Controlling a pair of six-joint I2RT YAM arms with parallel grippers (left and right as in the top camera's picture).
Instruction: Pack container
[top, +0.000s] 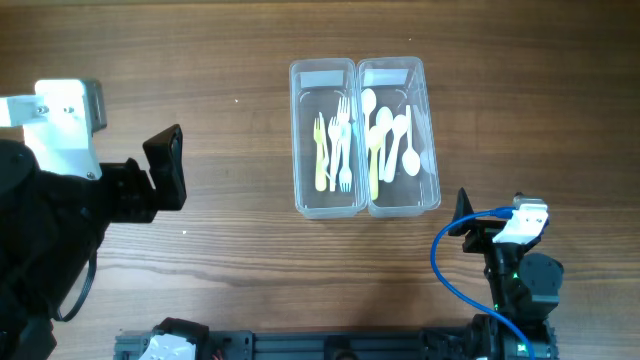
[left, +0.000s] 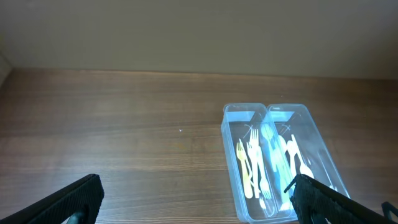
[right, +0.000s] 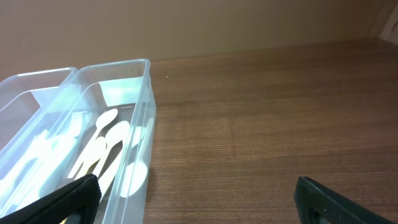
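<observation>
**benchrat:** Where's the stuff sitting relative to the claws right now?

**yam_fan:** Two clear bins, touching side by side, upper centre of the overhead frame: fork bin (top: 322, 85) on the left, spoon bin (top: 392, 82) on the right. Their long axis runs top to bottom of the frame, and the forks (top: 335, 150) and spoons (top: 385, 135) lie along it. The right claw (top: 463, 222) is the near one, just right of the spoon bin's lower right corner. The left claw (top: 168, 165) is well apart, over at the left side.

**benchrat:** Open or closed? Holding anything?

**yam_fan:** Both are spread wide in the wrist views (fingers poke in at the two bottom corners), with nothing between them and touching nothing. I see no loose cutlery on the table (top: 200, 60), so my guess is packing's about done. If anything's left, the right arm has the short reach, going left and up-frame.
</observation>
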